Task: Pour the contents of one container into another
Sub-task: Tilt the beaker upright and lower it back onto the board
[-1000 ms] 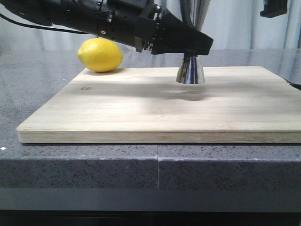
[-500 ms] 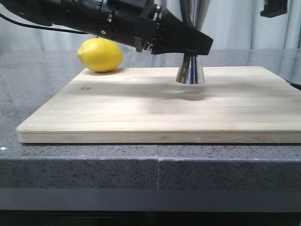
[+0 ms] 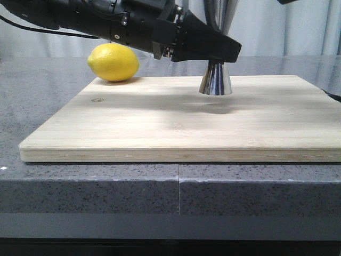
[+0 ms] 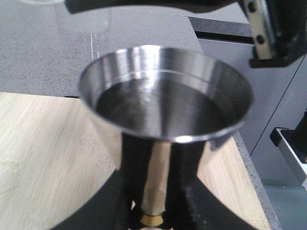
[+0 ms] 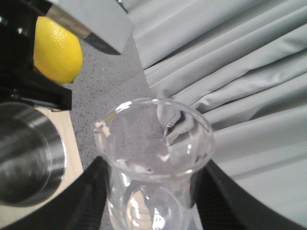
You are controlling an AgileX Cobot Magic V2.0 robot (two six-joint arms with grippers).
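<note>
The steel jigger is held upright just above the wooden board, right of centre. My left gripper is shut on its narrow waist. In the left wrist view the black fingers flank the stem under the wide upper cup. My right gripper is shut on the clear glass beaker and holds it up in the air, above and beside the jigger. In the front view only a black corner of the right gripper shows at the top edge, and the beaker is out of view there.
A yellow lemon lies at the board's far left corner. The board rests on a grey speckled counter whose front edge faces the camera. Pale curtains hang behind.
The right gripper has turned and is almost out of the front view. The left gripper, the jigger and the lemon have not moved.
</note>
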